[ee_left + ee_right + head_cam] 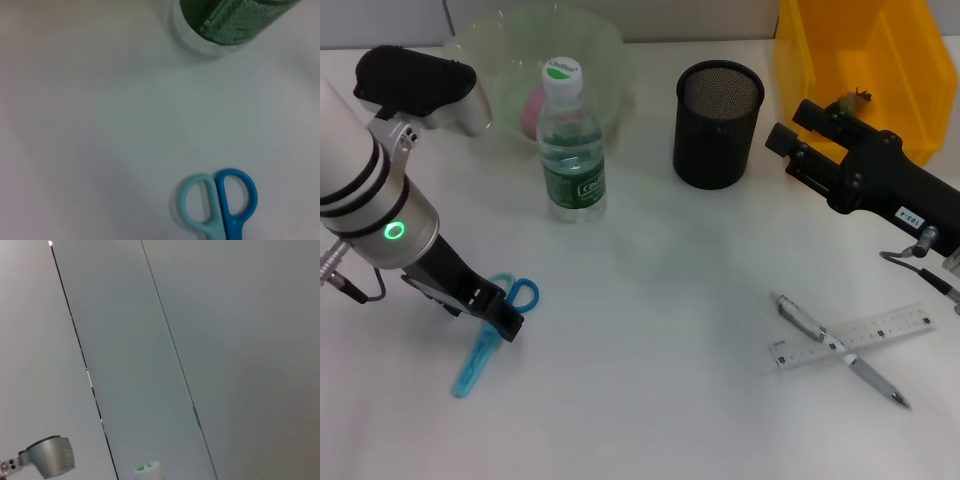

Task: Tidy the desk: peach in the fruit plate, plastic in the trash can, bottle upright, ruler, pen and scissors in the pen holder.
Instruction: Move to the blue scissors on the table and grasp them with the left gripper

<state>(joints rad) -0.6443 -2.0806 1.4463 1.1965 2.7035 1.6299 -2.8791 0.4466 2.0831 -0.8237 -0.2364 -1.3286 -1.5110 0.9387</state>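
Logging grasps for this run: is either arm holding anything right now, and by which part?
Cannot be told: the left tool sits over the scissors near the handles. The right tool seems to hold nothing.

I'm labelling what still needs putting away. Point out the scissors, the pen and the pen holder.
Blue plastic-handled scissors (220, 207): left wrist view, handle loops.
Silver pen (840, 350): head view, mid-barrel.
Black mesh pen holder (716, 145): head view, front wall.

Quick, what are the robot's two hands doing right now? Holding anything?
Left gripper: down over the scissors on the desk; whether it grips them cannot be told.
Right gripper: raised near the yellow bin, holding nothing visible; partly open.
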